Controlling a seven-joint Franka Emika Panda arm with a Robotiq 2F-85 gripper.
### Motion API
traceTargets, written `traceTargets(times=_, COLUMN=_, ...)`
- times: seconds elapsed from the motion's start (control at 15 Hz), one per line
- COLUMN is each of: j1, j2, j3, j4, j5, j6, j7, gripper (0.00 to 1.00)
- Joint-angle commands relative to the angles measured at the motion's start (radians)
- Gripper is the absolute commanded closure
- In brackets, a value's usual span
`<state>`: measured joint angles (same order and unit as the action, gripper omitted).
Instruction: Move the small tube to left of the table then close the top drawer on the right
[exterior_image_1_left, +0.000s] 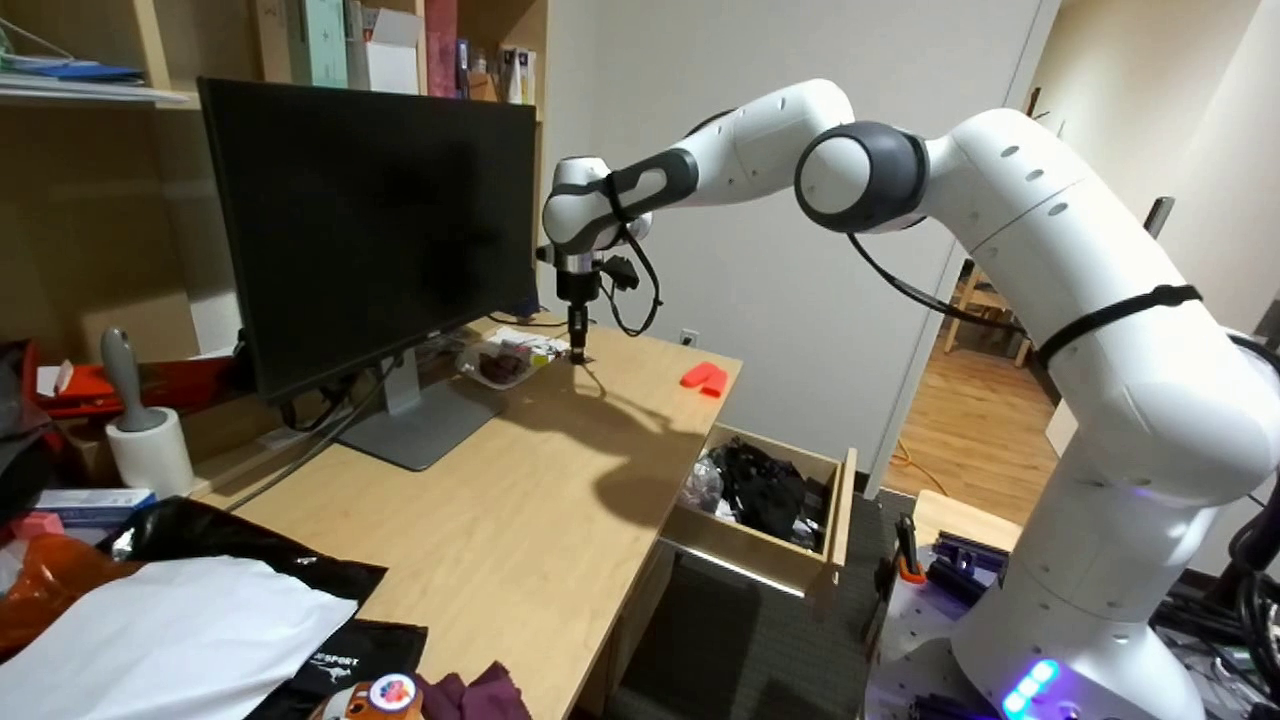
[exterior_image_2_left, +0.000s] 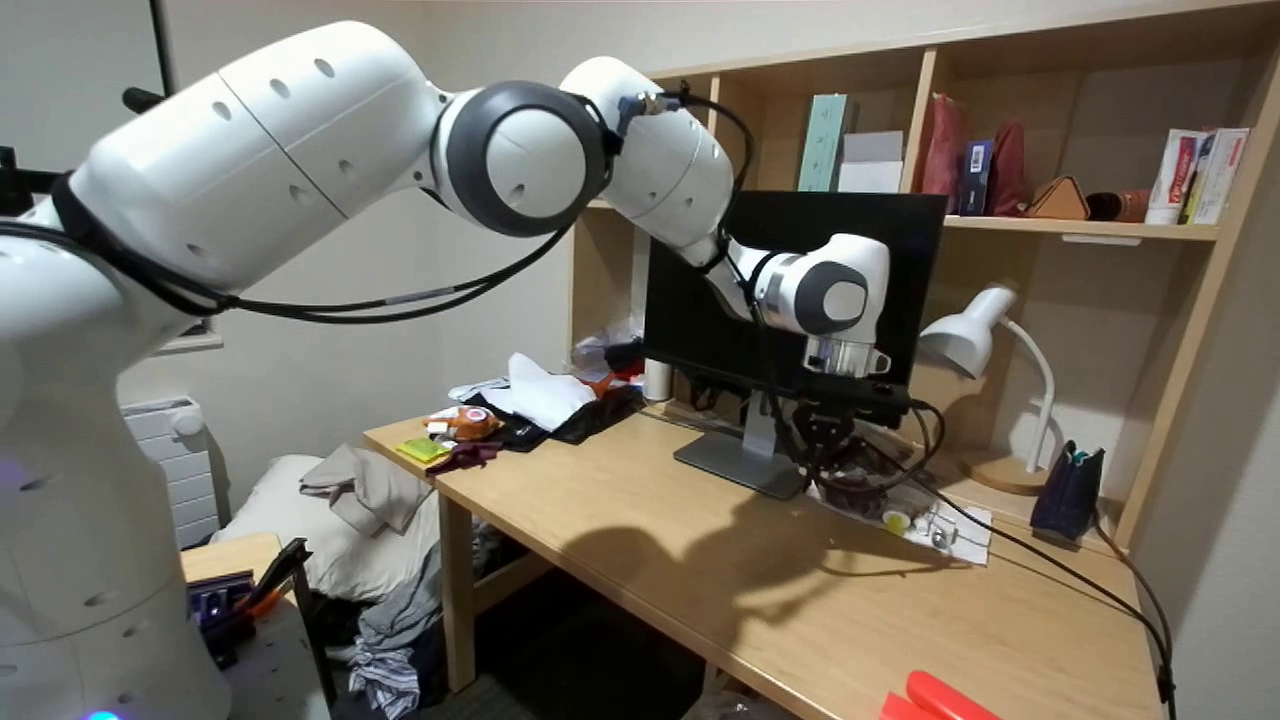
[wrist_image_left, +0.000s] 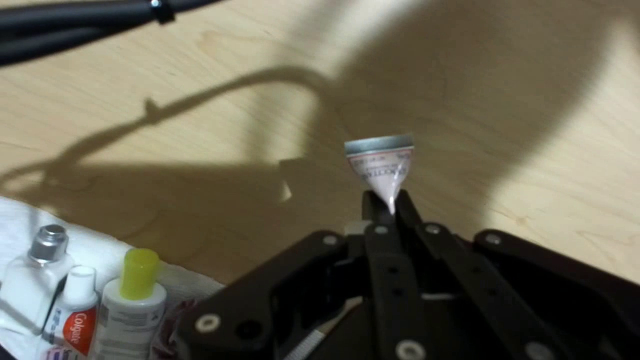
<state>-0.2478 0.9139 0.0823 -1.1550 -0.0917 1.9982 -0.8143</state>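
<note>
Pinching the small tube (wrist_image_left: 381, 169) between 2 fingers (wrist_image_left: 411, 212), with crimped end protruding, over the desk (exterior_image_1_left: 480, 530) near a yellow-capped bottle (wrist_image_left: 131, 312). In an exterior view, note the top drawer (exterior_image_1_left: 745, 552), pulled out, holding black items (exterior_image_1_left: 765, 490).

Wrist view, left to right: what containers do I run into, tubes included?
Silver-capped bottle, white-capped Colgate container, yellow-capped bottle, small tube.
</note>
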Motion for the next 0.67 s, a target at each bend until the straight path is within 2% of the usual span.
traceTargets(times=0.0, j1=0.012, j2=0.004, j3=-0.021, j4=0.006, j5=0.015, j6=-0.003, j7=-0.007, gripper=0.94)
traceTargets(times=0.33, j1=0.007, j2=0.009, j3=-0.028, j4=0.008, j5=0.014, j6=-0.003, j7=-0.007, gripper=0.94)
traceTargets(times=0.4, j1=0.006, j2=-0.015, j3=-0.019, j4=-0.027, j5=0.016, j6=0.006, j7=-0.024, gripper=0.94)
traceTargets(times=0.47, j1=0.006, j2=-0.076, j3=0.005, j4=-0.123, j5=0.017, j6=0.033, j7=-0.074, gripper=0.94)
traceTargets(times=0.6, j1=0.030, j2=-0.144, j3=0.022, j4=-0.232, j5=-0.002, j6=0.074, j7=-0.139, gripper=0.94)
